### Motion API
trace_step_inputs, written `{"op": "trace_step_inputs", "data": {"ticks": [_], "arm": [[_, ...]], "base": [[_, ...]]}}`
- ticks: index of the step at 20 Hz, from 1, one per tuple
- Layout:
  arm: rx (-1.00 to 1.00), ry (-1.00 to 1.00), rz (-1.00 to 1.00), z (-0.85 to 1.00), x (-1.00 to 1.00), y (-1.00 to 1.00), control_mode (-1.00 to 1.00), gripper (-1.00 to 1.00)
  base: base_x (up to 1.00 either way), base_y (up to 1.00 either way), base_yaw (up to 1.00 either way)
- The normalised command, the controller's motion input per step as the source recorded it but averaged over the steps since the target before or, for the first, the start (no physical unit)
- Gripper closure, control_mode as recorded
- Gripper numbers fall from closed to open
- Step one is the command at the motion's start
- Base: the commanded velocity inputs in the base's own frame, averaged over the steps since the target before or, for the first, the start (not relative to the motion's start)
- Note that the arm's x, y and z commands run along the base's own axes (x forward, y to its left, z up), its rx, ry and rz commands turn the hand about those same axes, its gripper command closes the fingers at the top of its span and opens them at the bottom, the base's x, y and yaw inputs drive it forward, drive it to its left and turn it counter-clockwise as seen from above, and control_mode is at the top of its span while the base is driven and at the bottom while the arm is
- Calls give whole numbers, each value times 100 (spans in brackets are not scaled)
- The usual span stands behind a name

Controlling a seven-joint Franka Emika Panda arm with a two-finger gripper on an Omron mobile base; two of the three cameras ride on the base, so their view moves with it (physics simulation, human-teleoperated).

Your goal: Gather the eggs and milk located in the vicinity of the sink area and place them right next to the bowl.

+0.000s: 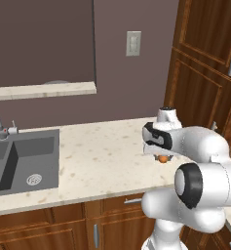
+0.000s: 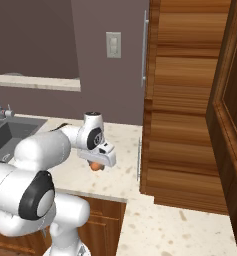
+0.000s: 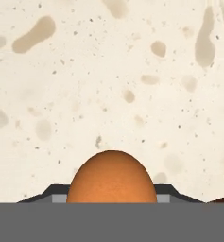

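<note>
Between the finger tips of the gripper (image 3: 111,201), at the bottom of the hand view, the orange egg (image 3: 111,177) is sitting, its dark pads (image 3: 49,193) showing just at either flank. Jaws are clamped on it: the egg is being gripped, not merely straddled.

Long axis of the egg is running away from the hand, narrow end pointing up the hand view along the line of the fingers, so the squeeze is falling across its short width.

Counter (image 3: 108,71) is lying beyond the egg, speckled cream. Whether the egg is touching the surface or is just clear of it, cannot tell from these views.

From the left base view the orange egg (image 1: 162,158) is peeking out under the wrist of the gripper (image 1: 162,155), on the right part of the counter (image 1: 102,151), well apart from the sink (image 1: 22,163) at the far left. Right base view is giving the same: egg (image 2: 95,166) tucked under the hand (image 2: 96,162), near the counter edge beside the tall wooden cabinet (image 2: 185,100).

Judgement: grasp is made, carry step is next. The bowl's direction cannot be read from here, so the heading of the carry is staying open.
</note>
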Motion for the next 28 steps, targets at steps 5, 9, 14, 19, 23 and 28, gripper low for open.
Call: {"op": "trace_step_inputs", "data": {"ticks": [5,9,14,19,23,28], "arm": [[3,2,20,58,-50,38,-100,100],[0,-6,11,24,-62,26,-100,100],[0,-12,1,17,-38,5,-100,100],[1,-11,1,4,-10,0,-100,100],[0,0,0,0,0,0,-100,100],[0,0,0,0,0,0,-100,100]], "base": [[0,0,0],[0,0,0],[0,0,0],[0,0,0],[0,0,0],[0,0,0]]}}
